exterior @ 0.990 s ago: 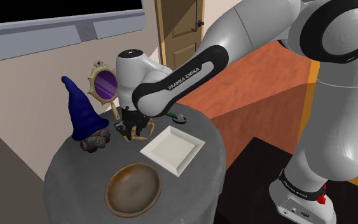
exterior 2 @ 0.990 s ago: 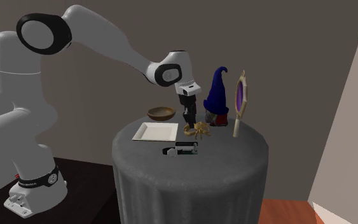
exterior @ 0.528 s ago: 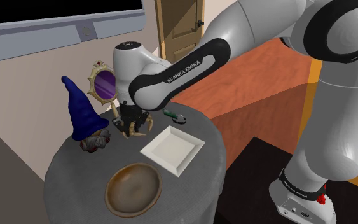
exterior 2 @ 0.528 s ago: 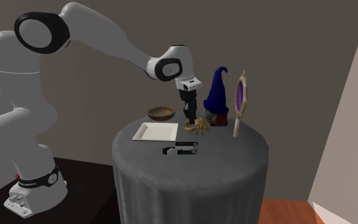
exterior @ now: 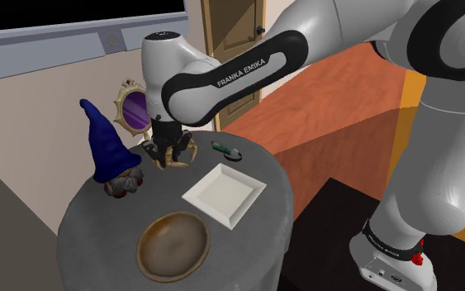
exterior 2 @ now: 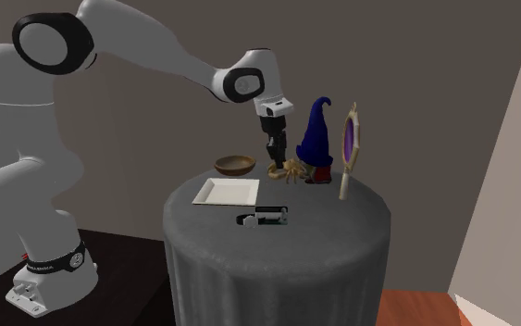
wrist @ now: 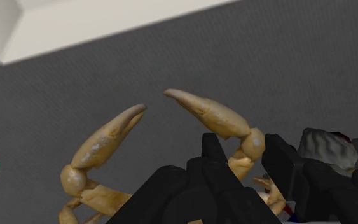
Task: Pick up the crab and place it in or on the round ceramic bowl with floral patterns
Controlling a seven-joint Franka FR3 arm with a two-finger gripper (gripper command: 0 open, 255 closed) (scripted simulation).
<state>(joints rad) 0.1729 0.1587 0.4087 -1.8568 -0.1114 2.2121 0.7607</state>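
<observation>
black gripper (wrist: pixel 244 153) clamped on tan crab (wrist: pixel 104 143), held above grey table (exterior: pixel 259 230) near gnome (exterior: pixel 106 153), brown bowl (exterior: pixel 173 245) well apart beyond white plate (exterior: pixel 224 193)

Flat even light, faint shadows, sharp

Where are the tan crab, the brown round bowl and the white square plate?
tan crab (wrist: pixel 104 141): wrist view, on one raised claw.
brown round bowl (exterior: pixel 173 246): shoulder view, on its bare inside.
white square plate (exterior: pixel 224 193): shoulder view, on its bare middle.
</observation>
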